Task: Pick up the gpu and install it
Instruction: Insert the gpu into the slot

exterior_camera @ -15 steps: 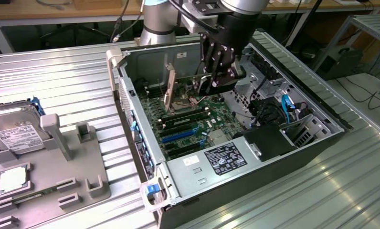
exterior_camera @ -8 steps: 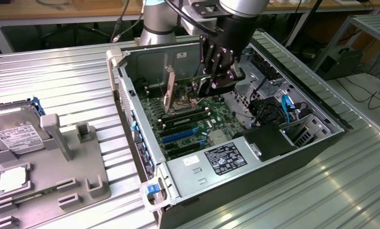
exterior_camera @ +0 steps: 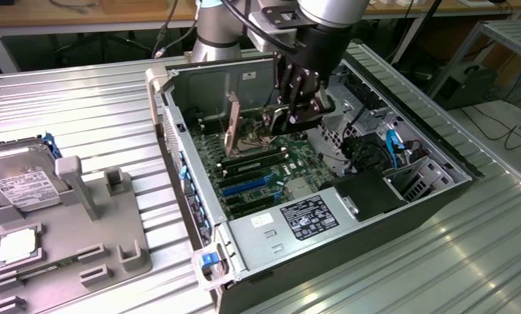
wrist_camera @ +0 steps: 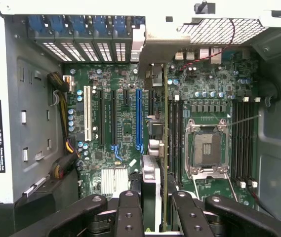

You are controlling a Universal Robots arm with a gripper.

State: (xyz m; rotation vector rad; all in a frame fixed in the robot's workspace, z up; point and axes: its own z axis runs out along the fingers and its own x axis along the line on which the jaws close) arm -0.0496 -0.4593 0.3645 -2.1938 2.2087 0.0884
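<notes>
The hand (wrist_camera: 157,213) is holding the gpu (wrist_camera: 164,138) edge-on between narrowly set fingers. The gpu is lying just beside the blue slot (wrist_camera: 139,118), on its socket (wrist_camera: 207,148) side. Its long axis is running parallel to that slot, away from the hand.

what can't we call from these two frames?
- gpu seating: the wrist view has the card edge-on, and in the exterior view the hand covers its lower edge. Cannot tell if it is in a slot.
- gpu cooler face: edge-on in the wrist view, so no detail.
- hard drive: cut off by the exterior view's left edge.
- power supply label: text too small to read in the exterior view.
</notes>
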